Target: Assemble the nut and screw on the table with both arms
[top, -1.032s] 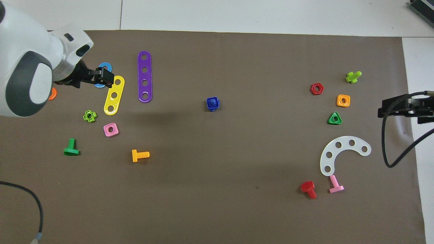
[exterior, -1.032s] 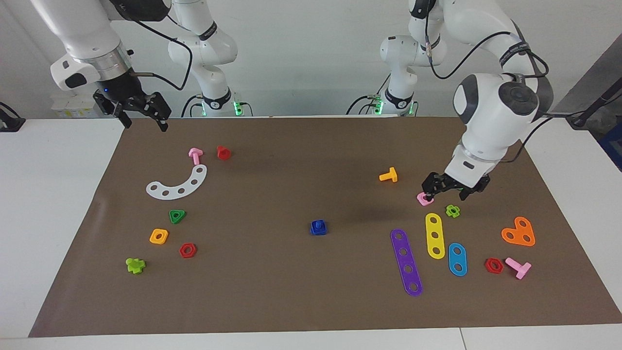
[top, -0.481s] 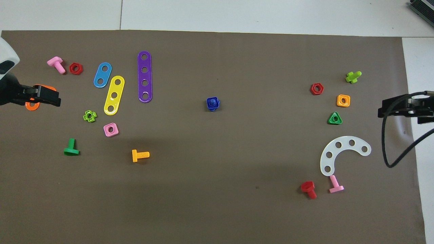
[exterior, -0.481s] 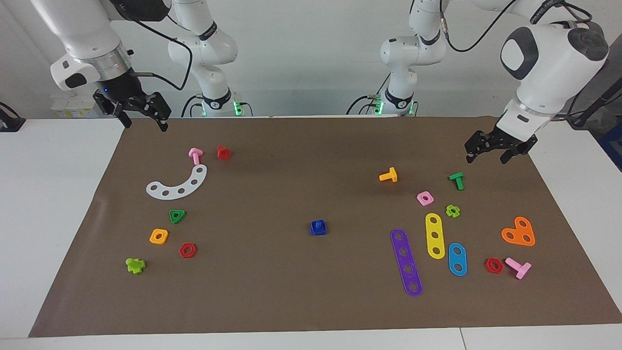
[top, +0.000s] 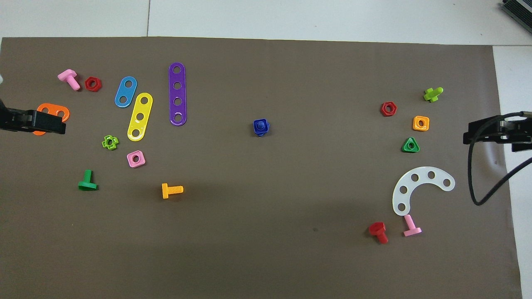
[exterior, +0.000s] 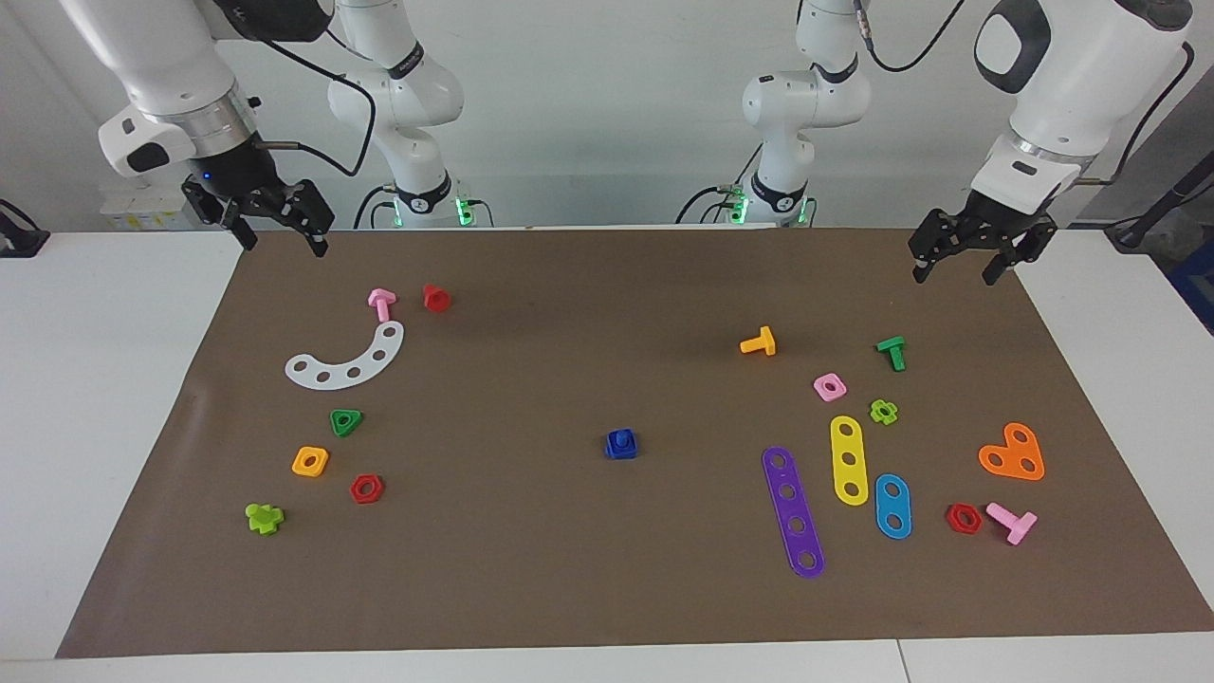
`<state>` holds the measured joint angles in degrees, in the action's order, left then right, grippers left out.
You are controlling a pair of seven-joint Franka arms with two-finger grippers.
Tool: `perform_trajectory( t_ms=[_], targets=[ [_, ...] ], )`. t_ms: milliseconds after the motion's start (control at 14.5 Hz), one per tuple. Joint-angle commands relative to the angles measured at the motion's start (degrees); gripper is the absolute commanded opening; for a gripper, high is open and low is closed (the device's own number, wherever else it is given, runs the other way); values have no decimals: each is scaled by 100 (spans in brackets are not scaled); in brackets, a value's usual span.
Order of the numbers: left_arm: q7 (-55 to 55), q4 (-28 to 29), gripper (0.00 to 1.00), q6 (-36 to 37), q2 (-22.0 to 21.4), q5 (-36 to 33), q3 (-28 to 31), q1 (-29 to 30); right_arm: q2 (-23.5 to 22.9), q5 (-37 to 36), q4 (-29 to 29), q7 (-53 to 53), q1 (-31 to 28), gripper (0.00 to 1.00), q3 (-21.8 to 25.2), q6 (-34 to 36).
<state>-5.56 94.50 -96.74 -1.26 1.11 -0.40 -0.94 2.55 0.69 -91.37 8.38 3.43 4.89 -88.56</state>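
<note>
The dark-blue square nut (exterior: 621,450) (top: 256,130) lies mid-mat on the table (exterior: 114,398). The dark-blue screw (exterior: 621,438) (top: 260,124) is set in it, round stem poking up through the hole, its head hidden. Both arms hang clear of the pair. My left gripper (exterior: 955,273) (top: 39,123) is open and empty above the mat at the left arm's end. My right gripper (exterior: 285,245) (top: 496,132) is open and empty above the mat at the right arm's end.
At the left arm's end lie a pink square nut (exterior: 829,386), green screw (exterior: 892,352), orange screw (exterior: 759,341), purple strip (exterior: 793,512), yellow strip (exterior: 849,460) and orange plate (exterior: 1013,453). A white curved plate (exterior: 347,360), orange square nut (exterior: 310,461) and green triangular nut (exterior: 346,421) lie at the other end.
My left gripper has lifted away from above the yellow strip and swung up to the mat's end by its base. The right arm and the blue pair have stayed still.
</note>
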Motion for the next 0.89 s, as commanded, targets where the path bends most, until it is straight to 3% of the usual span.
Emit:
perform_trajectory(
  t_ms=[0, 825],
  targets=[
    [11, 182, 100, 181, -216, -23, 5, -20, 114, 2, -92, -135, -35, 100, -32, 31],
    [231, 244, 100, 349, -304, -163, -13, 50, 114, 2, -92, -135, -35, 100, -32, 31]
  ],
)
